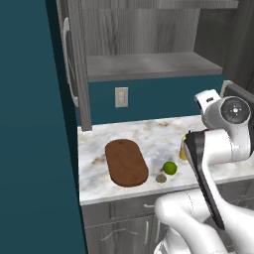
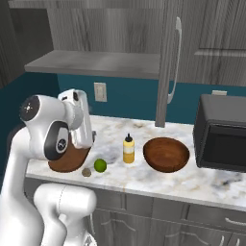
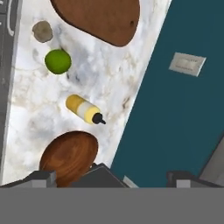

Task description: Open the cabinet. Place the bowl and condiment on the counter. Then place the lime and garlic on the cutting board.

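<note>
The cabinet [image 1: 149,34] stands with its door [image 2: 168,62] swung open over a grey shelf [image 1: 149,65]. On the counter [image 2: 192,182] the wooden bowl [image 2: 166,154] sits beside the upright yellow condiment [image 2: 128,149]. To their left, the lime [image 2: 100,165] and garlic [image 2: 86,172] lie on the marble just off the cutting board [image 1: 126,162]. My gripper [image 3: 113,178] is open and holds nothing. It hovers high above the counter, looking down on bowl [image 3: 69,157], condiment [image 3: 84,109], lime [image 3: 57,61] and garlic [image 3: 42,31].
A black microwave [image 2: 223,132] stands on the counter right of the bowl. A wall outlet [image 1: 121,97] sits on the teal backsplash. The open door's bar handle [image 2: 177,57] juts out over the counter. Grey drawer fronts [image 2: 202,216] run below.
</note>
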Motion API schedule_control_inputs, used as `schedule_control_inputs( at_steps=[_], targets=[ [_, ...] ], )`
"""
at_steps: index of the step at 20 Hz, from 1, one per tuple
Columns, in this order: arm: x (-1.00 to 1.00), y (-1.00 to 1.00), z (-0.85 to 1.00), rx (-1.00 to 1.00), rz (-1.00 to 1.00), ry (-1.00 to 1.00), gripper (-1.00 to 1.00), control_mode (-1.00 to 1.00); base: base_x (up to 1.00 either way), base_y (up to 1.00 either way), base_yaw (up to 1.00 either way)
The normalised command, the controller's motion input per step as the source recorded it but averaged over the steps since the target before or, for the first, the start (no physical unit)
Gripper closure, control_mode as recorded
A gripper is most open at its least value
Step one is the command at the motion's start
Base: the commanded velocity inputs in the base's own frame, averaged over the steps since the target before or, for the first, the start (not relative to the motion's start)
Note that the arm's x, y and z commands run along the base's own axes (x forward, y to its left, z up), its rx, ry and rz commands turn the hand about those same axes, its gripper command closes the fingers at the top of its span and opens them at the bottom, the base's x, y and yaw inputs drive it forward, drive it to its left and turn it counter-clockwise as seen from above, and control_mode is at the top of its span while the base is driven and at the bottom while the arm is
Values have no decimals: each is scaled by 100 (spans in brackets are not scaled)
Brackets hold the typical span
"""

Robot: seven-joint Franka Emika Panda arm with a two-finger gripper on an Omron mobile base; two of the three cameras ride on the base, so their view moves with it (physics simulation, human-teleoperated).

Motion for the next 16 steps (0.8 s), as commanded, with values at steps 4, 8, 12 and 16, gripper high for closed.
schedule_control_inputs(
  at_steps=[4,8,12,16],
  targets=[
    [-9,29,59,-10,10,26,-100,-100,0,0,0],
    [-10,23,46,-11,7,26,-100,-100,0,0,0],
    [-6,11,4,-22,4,29,-100,-100,0,0,0],
    [0,5,-14,-26,3,36,-100,-100,0,0,0]
  ],
)
